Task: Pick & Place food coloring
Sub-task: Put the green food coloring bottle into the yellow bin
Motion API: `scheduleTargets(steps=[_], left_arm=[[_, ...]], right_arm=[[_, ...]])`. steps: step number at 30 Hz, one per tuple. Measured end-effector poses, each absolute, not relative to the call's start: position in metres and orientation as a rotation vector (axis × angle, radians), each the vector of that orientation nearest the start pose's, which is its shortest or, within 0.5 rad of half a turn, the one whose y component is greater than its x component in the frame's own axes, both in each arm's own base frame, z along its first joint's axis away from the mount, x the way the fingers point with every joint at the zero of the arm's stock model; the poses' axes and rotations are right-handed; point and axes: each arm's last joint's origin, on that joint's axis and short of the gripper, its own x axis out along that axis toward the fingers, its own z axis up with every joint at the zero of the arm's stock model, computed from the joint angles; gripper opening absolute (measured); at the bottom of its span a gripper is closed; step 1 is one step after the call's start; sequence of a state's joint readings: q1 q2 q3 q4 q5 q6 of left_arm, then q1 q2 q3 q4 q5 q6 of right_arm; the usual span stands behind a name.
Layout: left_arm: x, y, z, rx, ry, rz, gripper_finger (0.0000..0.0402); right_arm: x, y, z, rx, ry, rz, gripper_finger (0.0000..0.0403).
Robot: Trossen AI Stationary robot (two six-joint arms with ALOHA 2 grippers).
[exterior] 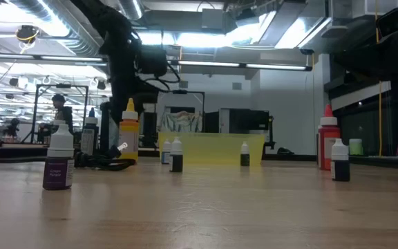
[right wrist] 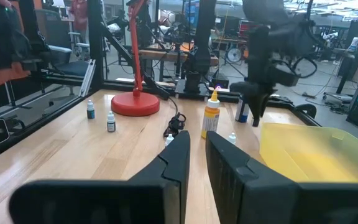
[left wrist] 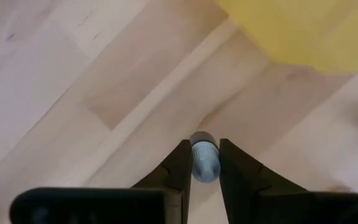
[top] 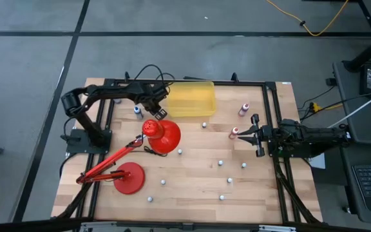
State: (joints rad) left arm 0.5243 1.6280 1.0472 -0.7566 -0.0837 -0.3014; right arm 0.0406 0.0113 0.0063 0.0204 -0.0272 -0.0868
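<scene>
Lifting straight keeps the blue-capped bottle [left wrist: 204, 163] pinched in your left tool [left wrist: 204, 168] (yellow bin [left wrist: 303, 31] close by); right tool [right wrist: 196, 149] waits slightly open, empty.

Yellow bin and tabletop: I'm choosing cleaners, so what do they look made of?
The yellow bin looks like translucent plastic, since light glows through its walls. The tabletop looks like pale wood with a smooth matte finish, showing plank seams and grain.

Grey floor [top: 31, 96], bright ceiling lights [exterior: 254, 38]
</scene>
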Motion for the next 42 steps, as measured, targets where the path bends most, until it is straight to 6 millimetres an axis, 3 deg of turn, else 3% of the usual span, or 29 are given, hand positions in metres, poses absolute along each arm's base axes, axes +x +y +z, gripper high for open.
scheduleTargets(steps=[12,24,33,42], left_arm=[[0.24,0.13,0.241,-0.579,1.178,0.606,0.0055],[0.235,0.097,0.266,-0.504,1.186,0.489,0.0055],[0.27,0.116,0.288,-0.342,1.198,0.465,0.0055],[0.312,0.148,0.282,-0.291,1.223,0.474,0.0055]], right_arm=[[0.098,0.005,0.167,-0.087,-0.019,0.067,0.0056],[0.098,0.005,0.167,-0.087,-0.019,0.067,0.0056],[0.098,0.005,0.167,-0.087,-0.019,0.067,0.0056],[0.098,0.005,0.167,-0.087,-0.019,0.067,0.0056]])
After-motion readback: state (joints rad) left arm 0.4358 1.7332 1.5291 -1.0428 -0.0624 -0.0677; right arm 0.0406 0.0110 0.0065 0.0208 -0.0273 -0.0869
